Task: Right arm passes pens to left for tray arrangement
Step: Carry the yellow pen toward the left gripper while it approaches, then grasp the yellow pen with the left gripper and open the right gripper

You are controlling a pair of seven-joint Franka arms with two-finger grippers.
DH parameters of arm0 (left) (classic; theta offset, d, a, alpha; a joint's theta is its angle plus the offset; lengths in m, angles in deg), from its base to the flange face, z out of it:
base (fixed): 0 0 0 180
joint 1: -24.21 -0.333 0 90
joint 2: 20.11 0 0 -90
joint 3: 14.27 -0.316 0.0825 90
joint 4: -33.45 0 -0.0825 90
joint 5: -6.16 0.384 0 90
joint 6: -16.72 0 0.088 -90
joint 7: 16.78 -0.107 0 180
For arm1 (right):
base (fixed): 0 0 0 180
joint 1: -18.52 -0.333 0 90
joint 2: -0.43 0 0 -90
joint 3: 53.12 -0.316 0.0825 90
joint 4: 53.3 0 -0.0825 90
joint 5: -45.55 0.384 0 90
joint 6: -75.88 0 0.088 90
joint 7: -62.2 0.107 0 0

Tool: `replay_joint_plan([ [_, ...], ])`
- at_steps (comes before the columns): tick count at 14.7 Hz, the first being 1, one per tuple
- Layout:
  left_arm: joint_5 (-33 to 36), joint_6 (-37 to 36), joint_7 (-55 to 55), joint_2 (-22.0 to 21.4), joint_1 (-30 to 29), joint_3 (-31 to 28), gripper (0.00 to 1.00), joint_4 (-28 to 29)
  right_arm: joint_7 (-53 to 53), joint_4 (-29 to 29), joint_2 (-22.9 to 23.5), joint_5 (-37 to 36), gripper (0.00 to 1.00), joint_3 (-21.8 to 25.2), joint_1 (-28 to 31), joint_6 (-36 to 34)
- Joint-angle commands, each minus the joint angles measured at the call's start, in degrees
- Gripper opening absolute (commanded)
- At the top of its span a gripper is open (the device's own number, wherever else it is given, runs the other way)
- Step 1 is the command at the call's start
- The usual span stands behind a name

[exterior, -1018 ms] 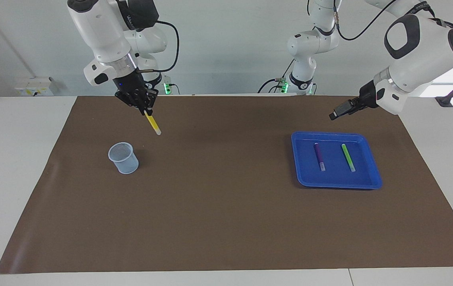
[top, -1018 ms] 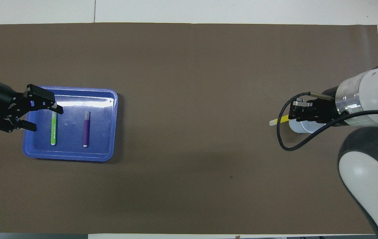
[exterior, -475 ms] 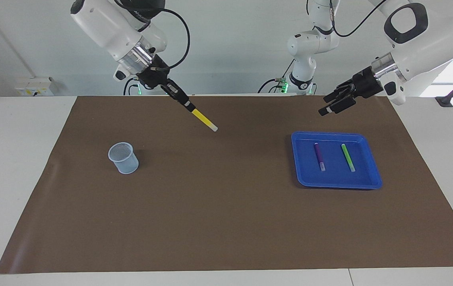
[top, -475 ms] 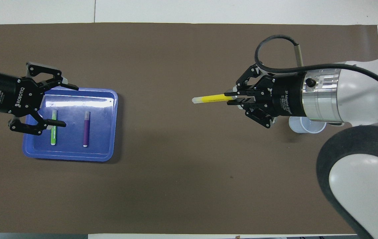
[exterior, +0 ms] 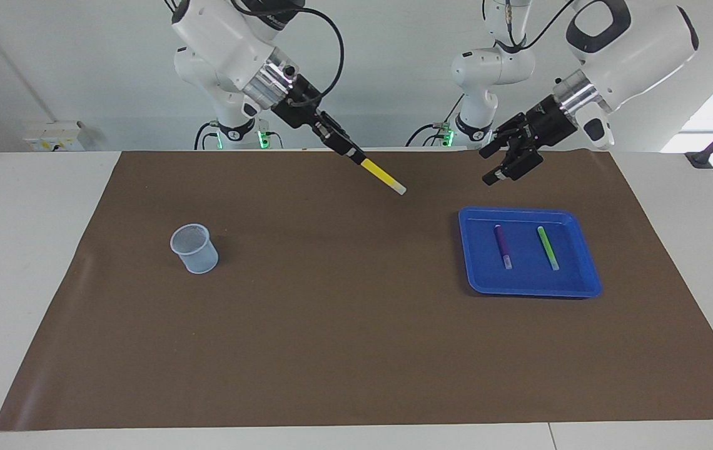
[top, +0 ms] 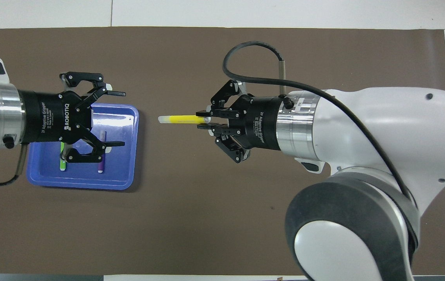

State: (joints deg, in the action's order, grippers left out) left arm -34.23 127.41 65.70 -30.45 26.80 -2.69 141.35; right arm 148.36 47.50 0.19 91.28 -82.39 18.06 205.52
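Yellow pen clamped in my right gripper [exterior: 349, 152], raised over the brown mat [exterior: 331, 325].

The yellow pen [exterior: 383, 177] juts straight out from my fingertips, its long axis in line with the gripper, pale end aimed at my left gripper [exterior: 499, 164], which hangs wide open, well apart, over the blue tray [exterior: 531, 287] holding the purple pen [exterior: 502, 245] and green pen [exterior: 548, 247].

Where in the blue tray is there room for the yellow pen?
In the blue tray, one bare strip lies between the purple pen and the rim toward the cup. A slightly wider one separates it from the green pen. The yellow pen is held by the right gripper.
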Motion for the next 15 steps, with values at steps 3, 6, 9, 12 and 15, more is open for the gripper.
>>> replay_joint_plan([
  [3,-0.48,7.94,9.61,-7.42,3.83,0.02,0.98,8.99,5.07,-5.09,5.77,0.24,0.0,-4.82,0.46,4.21],
  [6,-0.13,11.72,12.96,-7.6,3.83,0.99,0.97,9.88,5.6,-5.09,6.13,0.15,0.0,-5.97,0.29,4.31],
  [9,-0.13,12.96,13.23,-7.95,3.83,1.96,0.94,10.84,5.95,-4.47,6.04,-0.72,0.0,-6.85,-0.15,4.04],
  [12,-0.13,14.54,13.23,-8.65,3.74,1.96,0.88,12.33,6.04,-4.3,5.95,-1.26,0.0,-7.11,-0.24,3.6],
  [15,-0.13,14.64,12.8,-8.83,3.74,2.05,0.65,12.78,6.04,-4.3,5.95,-1.87,0.0,-7.2,-0.33,3.69],
])
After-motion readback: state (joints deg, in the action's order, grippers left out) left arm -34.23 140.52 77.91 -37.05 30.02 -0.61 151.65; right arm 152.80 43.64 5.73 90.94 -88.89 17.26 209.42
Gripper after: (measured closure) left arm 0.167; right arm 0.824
